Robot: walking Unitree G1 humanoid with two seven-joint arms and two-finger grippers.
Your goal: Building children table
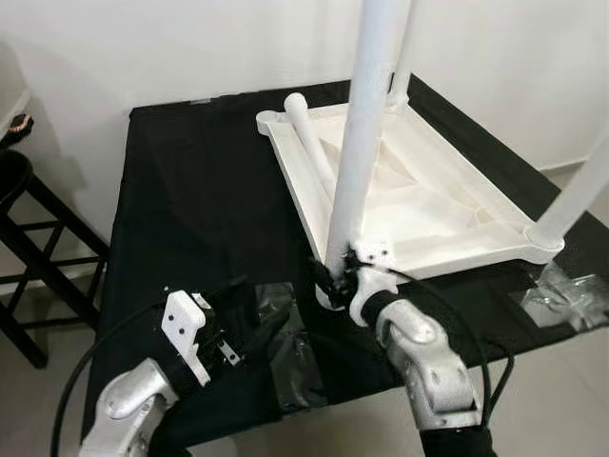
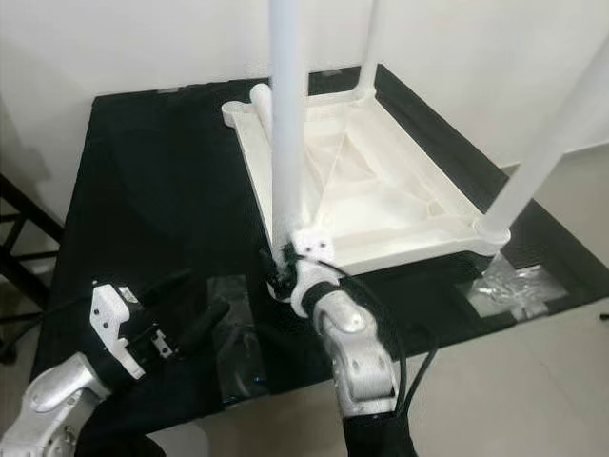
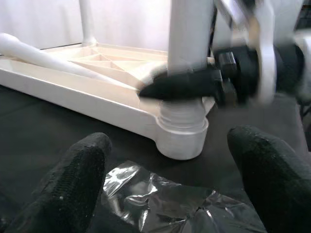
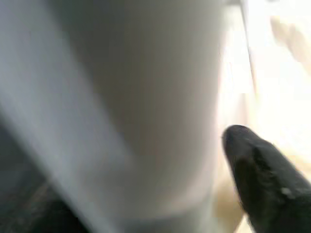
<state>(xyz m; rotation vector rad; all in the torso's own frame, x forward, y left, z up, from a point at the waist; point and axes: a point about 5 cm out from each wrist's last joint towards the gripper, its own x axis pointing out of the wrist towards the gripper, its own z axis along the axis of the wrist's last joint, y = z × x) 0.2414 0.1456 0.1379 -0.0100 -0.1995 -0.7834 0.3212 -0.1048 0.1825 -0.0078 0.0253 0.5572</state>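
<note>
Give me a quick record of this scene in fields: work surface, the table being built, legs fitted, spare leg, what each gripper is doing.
Work surface: black cloth-covered table
Item: white plastic tabletop, lying upside down
Legs fitted: three upright, at the near-left corner, the far corner and the near-right corner
Spare leg: loose leg lying in the tabletop
Right gripper: jaws open around the near-left leg just above its socket
Left gripper: jaws open, low over the cloth near crumpled clear plastic

Open black surface (image 1: 190,190) left of tabletop (image 1: 428,205), upright legs (image 1: 366,124) crowd right, plastic wrap (image 1: 285,333) near front edge
</note>
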